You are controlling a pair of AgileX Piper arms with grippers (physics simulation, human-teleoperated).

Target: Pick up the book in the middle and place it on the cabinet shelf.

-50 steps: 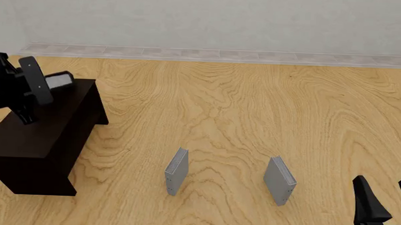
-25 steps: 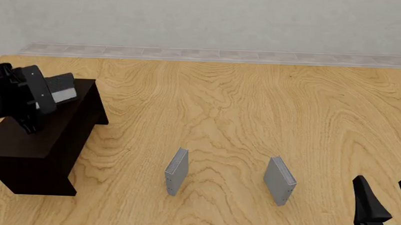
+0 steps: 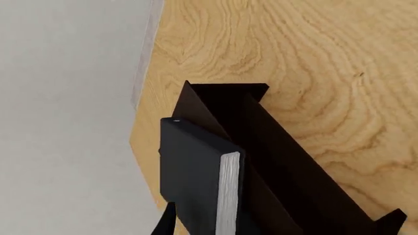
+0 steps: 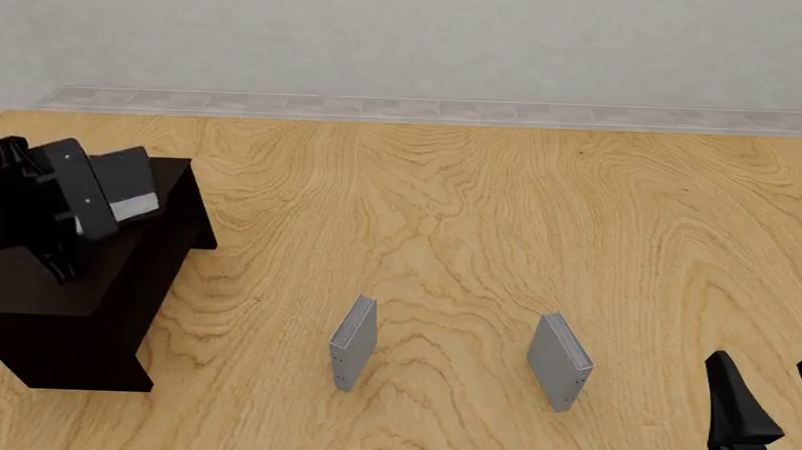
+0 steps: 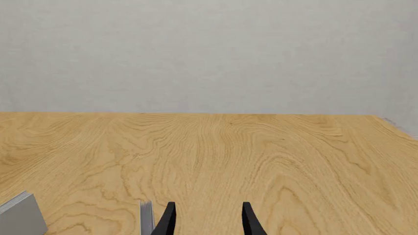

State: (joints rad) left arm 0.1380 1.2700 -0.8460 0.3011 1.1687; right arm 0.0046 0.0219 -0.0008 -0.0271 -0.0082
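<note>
My left gripper [image 4: 68, 208] has its jaws open around the thick black hardcover book with white page edges [image 4: 125, 189], resting on the far end of the long dark brown wooden cabinet [image 4: 71, 304]. Risk: left tilted near that edge, it could topple onto the wood-grain worktop [image 4: 508, 219]. Right gripper [image 4: 769, 398], well away from the cabinet, jaws apart, empty.

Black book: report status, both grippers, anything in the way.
Left gripper open around black book, over the cabinet top. Right gripper open, idle. Two grey books standing clear.
</note>
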